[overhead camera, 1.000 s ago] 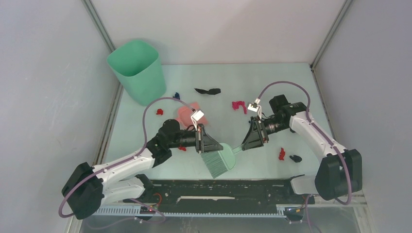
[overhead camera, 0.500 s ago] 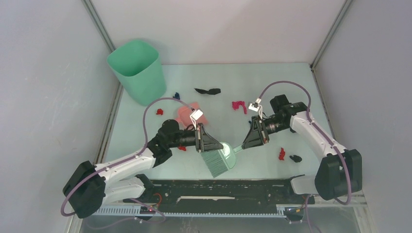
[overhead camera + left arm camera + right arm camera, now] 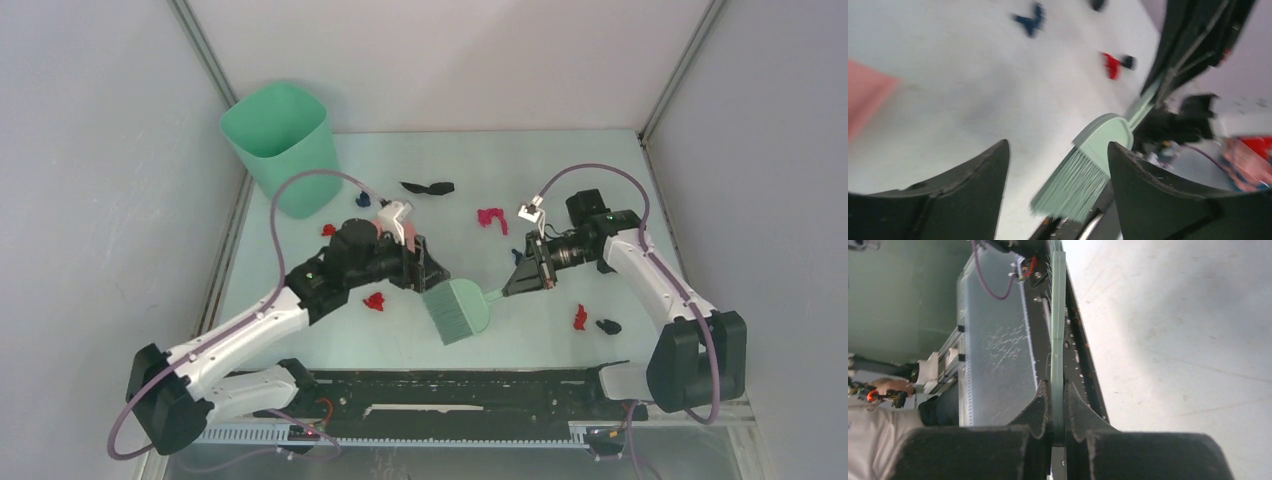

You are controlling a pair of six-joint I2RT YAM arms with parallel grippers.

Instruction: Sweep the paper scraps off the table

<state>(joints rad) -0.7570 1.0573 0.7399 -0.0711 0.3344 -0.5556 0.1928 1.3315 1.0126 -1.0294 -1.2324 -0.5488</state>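
Observation:
The green hand brush (image 3: 458, 311) is held well above the table (image 3: 570, 175). My right gripper (image 3: 512, 287) is shut on its thin handle (image 3: 1058, 335). My left gripper (image 3: 432, 274) stands open just up-left of the bristles (image 3: 1075, 187), touching nothing. Paper scraps are scattered about: a red one (image 3: 375, 300) beside the left arm, a black strip (image 3: 428, 187), a magenta one (image 3: 490, 217), and a red (image 3: 580, 317) and black one (image 3: 607, 326) at right. The left wrist view shows blue (image 3: 1030, 20) and red (image 3: 1110, 65) scraps.
A tall green bin (image 3: 285, 145) stands at the back left corner. The pink dustpan (image 3: 405, 230) lies mostly hidden under my left arm; its edge (image 3: 863, 102) shows in the left wrist view. Grey walls ring the table.
My left gripper let go of the brush head, opened wide and drew back up-left. My right gripper closed on the handle. The brush shifted slightly.

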